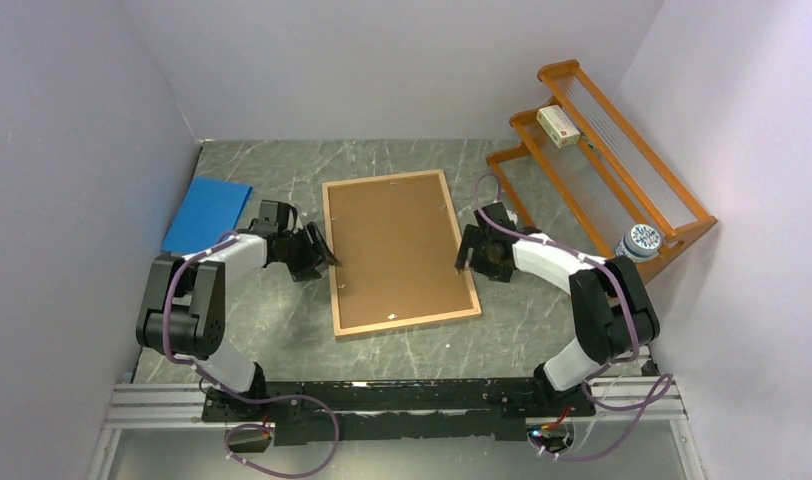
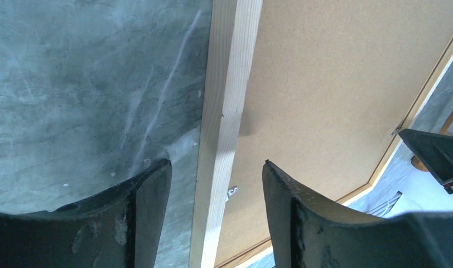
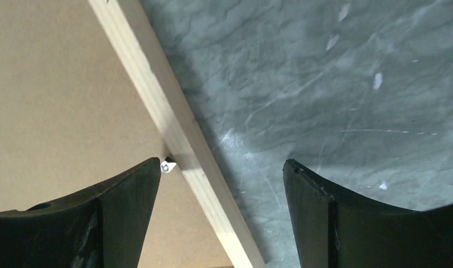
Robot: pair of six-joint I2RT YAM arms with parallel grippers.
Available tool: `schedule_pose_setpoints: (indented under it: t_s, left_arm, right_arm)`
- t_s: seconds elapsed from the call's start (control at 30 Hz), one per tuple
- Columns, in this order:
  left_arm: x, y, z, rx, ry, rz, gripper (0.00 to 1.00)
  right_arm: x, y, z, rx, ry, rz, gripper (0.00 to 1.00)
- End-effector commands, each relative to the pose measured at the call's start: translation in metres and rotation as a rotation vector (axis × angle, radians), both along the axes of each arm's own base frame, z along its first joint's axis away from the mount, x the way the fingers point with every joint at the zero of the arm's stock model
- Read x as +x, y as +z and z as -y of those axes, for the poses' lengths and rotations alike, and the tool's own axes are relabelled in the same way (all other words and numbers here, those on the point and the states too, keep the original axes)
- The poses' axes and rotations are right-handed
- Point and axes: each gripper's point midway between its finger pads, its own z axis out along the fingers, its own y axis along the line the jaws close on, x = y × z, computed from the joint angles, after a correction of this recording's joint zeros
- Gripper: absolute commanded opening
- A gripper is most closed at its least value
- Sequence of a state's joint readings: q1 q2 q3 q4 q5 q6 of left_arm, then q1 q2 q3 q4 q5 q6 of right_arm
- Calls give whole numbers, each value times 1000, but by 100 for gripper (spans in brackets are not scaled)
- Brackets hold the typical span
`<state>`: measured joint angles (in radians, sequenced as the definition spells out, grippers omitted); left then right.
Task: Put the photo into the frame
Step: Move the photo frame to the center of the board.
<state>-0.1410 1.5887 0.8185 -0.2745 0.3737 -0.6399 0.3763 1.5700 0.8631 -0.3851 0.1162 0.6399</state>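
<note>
The frame [image 1: 406, 321] lies flat in the middle of the table, back side up, with its brown backing panel [image 1: 397, 250] filling it. The photo is hidden. My left gripper [image 1: 322, 258] is at the frame's left side. It is open, straddling the light wooden border [image 2: 227, 84] without touching it, gripper [image 2: 216, 167]. A small metal clip [image 2: 231, 192] shows beside the border. My right gripper [image 1: 465, 255] is at the frame's right side, also open, gripper [image 3: 221, 162], with the border [image 3: 157, 95] running between its fingers. Another clip [image 3: 167, 165] sits by its left fingertip.
A plain blue sheet [image 1: 207, 215] lies at the far left by the wall. An orange slatted rack [image 1: 602, 160] stands at the back right, holding a small box [image 1: 559, 126] and a blue-and-white jar [image 1: 639, 241]. White walls close in on three sides.
</note>
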Motion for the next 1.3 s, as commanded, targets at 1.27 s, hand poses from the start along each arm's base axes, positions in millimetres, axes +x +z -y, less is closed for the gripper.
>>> schedule_pose_setpoints:
  t_s: [1.27]
  left_arm:
    - [-39, 8, 0, -14, 12, 30, 64]
  right_arm:
    - [4, 73, 14, -52, -79, 260, 80]
